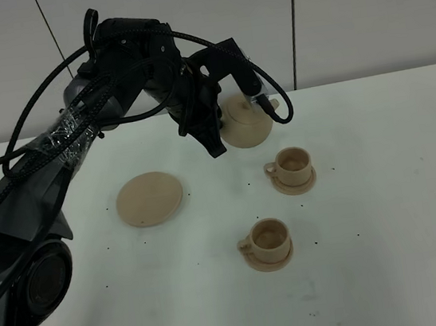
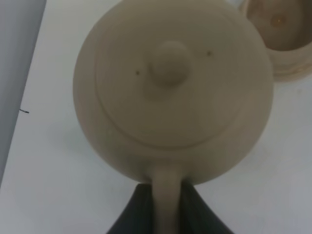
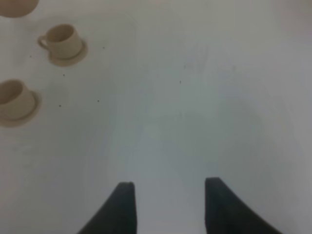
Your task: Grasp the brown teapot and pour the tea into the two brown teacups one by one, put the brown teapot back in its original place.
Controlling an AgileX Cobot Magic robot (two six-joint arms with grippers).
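Note:
The brown teapot [image 1: 246, 121] hangs above the table, roughly upright, just behind the farther teacup [image 1: 292, 166], with its spout pointing right. My left gripper [image 1: 223, 130] is shut on its loop handle. In the left wrist view the handle runs between the two dark fingers [image 2: 139, 212], with the knobbed lid [image 2: 169, 63] beyond and one teacup [image 2: 282, 34] at the corner. The nearer teacup [image 1: 267, 240] sits on its saucer toward the front. The wide round saucer [image 1: 150, 197] lies bare to the left. My right gripper [image 3: 170, 197] is open over bare table, well away from both teacups [image 3: 62, 41] [image 3: 14, 100].
The white table [image 1: 385, 213] carries small dark specks around the cups. A pale wall stands behind its far edge. The left arm's black body and cables [image 1: 48, 153] reach across the left side. The right arm is outside the exterior view.

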